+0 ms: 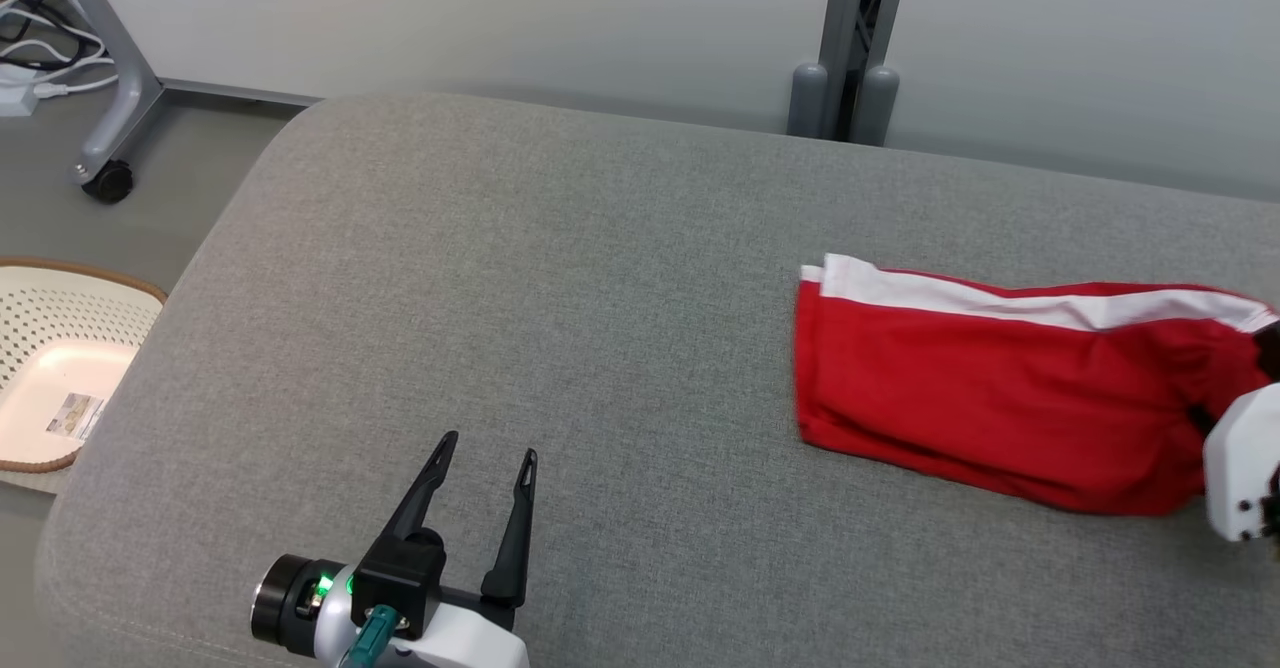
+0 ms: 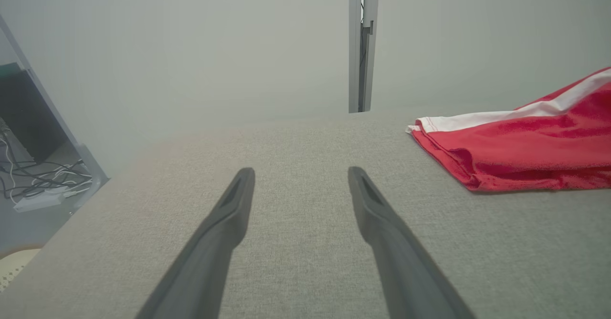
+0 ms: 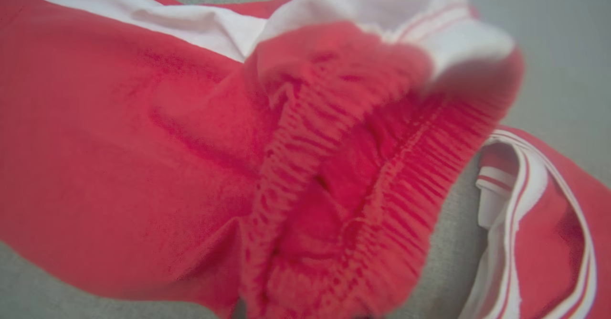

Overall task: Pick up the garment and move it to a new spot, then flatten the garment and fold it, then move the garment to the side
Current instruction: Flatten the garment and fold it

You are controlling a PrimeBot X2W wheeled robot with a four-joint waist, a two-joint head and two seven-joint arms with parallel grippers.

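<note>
The garment [image 1: 1000,398] is a pair of red shorts with a white side stripe. It lies at the right of the grey cushion [image 1: 560,298], and its right end is gathered and lifted. My right gripper [image 1: 1205,416] comes in from the right edge and is shut on that bunched end. In the right wrist view the red elastic waistband [image 3: 334,175] is puckered up close and hides the fingers. My left gripper [image 1: 485,463] stands open over bare cushion at the lower left, well apart from the cloth. In the left wrist view the garment [image 2: 525,147] lies to the right of its fingers [image 2: 229,214].
A cream perforated basket [image 1: 60,368] stands on the floor to the left of the cushion. A grey wheeled stand leg [image 1: 115,98] and cables are at the back left. A grey post [image 1: 850,48] rises behind the cushion against the wall.
</note>
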